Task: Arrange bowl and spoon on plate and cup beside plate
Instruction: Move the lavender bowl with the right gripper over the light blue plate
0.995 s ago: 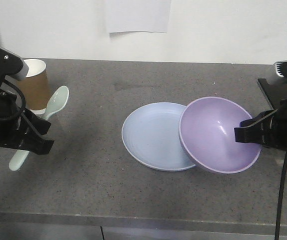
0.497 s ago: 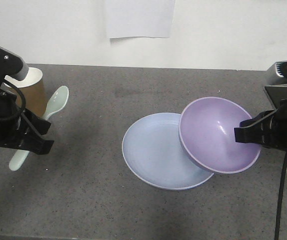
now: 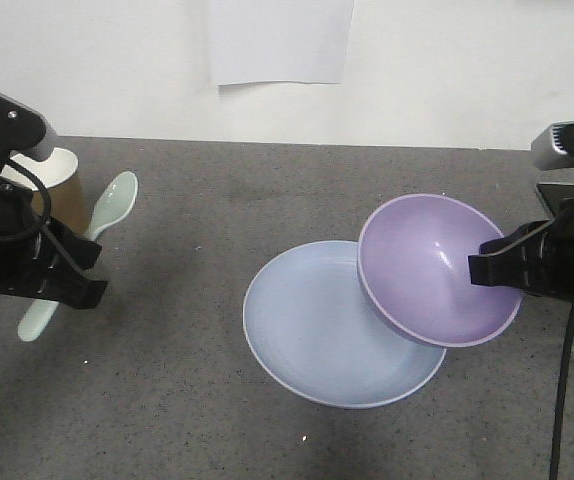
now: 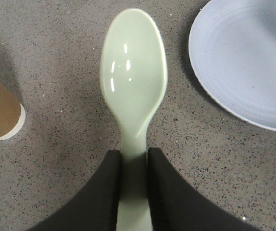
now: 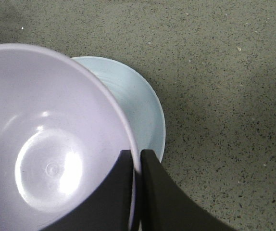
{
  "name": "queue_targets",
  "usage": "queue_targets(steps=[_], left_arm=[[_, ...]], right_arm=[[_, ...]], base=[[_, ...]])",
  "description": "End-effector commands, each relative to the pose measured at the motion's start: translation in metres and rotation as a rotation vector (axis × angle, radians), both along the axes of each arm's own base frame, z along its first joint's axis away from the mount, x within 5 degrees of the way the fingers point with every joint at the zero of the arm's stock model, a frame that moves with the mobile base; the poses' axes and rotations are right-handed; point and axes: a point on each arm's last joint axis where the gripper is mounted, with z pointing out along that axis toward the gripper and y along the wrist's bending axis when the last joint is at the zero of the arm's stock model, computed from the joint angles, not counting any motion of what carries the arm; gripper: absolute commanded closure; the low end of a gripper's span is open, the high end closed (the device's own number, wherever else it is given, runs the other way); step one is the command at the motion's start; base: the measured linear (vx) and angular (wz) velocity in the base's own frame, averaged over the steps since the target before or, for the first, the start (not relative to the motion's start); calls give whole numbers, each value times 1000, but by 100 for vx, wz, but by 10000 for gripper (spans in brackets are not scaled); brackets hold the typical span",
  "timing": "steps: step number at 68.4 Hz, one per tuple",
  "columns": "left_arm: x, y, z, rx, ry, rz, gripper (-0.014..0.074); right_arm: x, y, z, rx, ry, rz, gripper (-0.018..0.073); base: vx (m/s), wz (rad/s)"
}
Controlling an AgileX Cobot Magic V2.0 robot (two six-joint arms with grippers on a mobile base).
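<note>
The lavender bowl (image 3: 435,268) hangs tilted above the right part of the pale blue plate (image 3: 317,330), which lies flat on the grey table. My right gripper (image 3: 482,268) is shut on the bowl's right rim (image 5: 128,139), one finger inside and one outside. At the left, my left gripper (image 3: 67,280) is shut on the handle of the mint-green spoon (image 3: 107,215); the scoop (image 4: 133,72) points away from the jaws, above the table. The brown paper cup (image 3: 59,185) stands upright behind the left arm, partly hidden; its base (image 4: 1,120) shows in the left wrist view.
A white sheet of paper (image 3: 280,42) hangs on the wall behind the table. The speckled grey tabletop (image 3: 187,380) spreads between the spoon and the plate.
The bowl is still held tilted above the plate in my right gripper. The plate, the table's back edge and the cup sit lower in the front view. The left gripper still holds the spoon.
</note>
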Motion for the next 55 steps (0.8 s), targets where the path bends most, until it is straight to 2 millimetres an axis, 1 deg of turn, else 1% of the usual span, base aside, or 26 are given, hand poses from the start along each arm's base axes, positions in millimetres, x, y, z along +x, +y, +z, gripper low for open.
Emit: queue_targets(steps=[1,55], left_arm=[[-1,0,18,-52,-93,5,521],[-1,0,18,-52,-93,5,521]], right_arm=[[1,0,17,25,-99,-14,563],[0,0,16,23,-87,-10,563]], base=[[4,0],[1,0]])
